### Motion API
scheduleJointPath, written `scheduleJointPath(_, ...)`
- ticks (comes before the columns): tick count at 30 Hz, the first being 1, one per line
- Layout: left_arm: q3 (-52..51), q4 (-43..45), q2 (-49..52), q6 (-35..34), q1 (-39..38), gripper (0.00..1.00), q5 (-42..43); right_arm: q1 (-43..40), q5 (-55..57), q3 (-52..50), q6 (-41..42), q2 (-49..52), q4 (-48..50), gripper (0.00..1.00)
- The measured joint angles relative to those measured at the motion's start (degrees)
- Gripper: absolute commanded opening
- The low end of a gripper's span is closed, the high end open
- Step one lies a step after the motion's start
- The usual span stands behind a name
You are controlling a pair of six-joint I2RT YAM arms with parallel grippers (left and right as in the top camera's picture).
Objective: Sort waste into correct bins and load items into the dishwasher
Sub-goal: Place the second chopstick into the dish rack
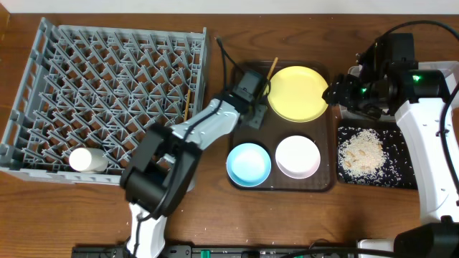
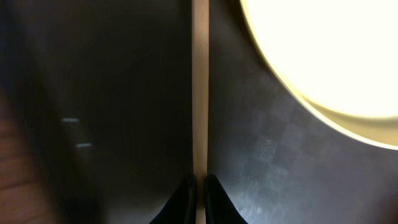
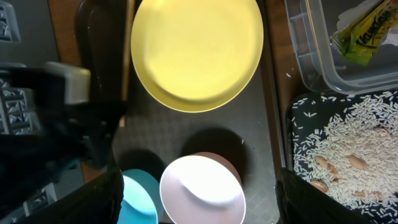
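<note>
Overhead, a large square grey plastic dish rack with upright pegs and latticed sides is seen at the far left of the wooden table. A small white cup is lying on its side in the rack's near left corner, and a thin wooden chopstick is lodged against the rack's right wall.

The left gripper is reached out over the far left part of a dark brown rectangular serving tray. In the left wrist view its jaws are drawn nearly together, and the other thin wooden chopstick is pinched between the fingertips. This pale stick is held at a slant above the tray, just beside the rim of a round yellow plate.

The plate is set at the tray's far side. A light-blue bowl and a white bowl are placed side by side, upright, at its near side.

The right gripper is held above the tray with its jaws spread wide, and nothing is held between them.

A clear plastic rectangular tub with a rim is seen at the far right, with a small yellow-and-green snack wrapper lying inside. Just nearer, loose white rice-like food scraps are heaped and scattered in a shallow glossy black rectangular tray, a few brownish bits among them.
</note>
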Motion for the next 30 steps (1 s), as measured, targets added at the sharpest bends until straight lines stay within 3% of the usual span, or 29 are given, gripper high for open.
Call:
scheduleJointPath(6, 0.02, -5.11, -14.1, 0.0, 3.61, 0.08, -0.48, 0.0, 0.11, -0.02, 0.0, 0.0, -0.07, 0.76)
scheduleJointPath(12, 0.33, -19.28, -25.03, 0.02, 9.27, 0.08, -1.86, 0.0, 0.15, 0.0, 0.0, 0.0, -0.09, 0.76)
scheduleJointPath(17, 0.15, -26.97, -25.86, 0.02, 14.8, 0.08, -4.0, 0.0, 0.33, -0.02, 0.0, 0.0, -0.17, 0.76)
scheduleJointPath(27, -4.94, -26.93, -21.73, 0.72, 18.53, 0.08, -5.05, 0.0, 0.35, 0.0, 0.0, 0.0, -0.17, 0.76)
scheduleJointPath(30, -5.2, -27.02, -20.15, 1.44, 18.51, 0.17, -5.07, 0.0, 0.35, -0.02, 0.0, 0.0, -0.17, 0.76)
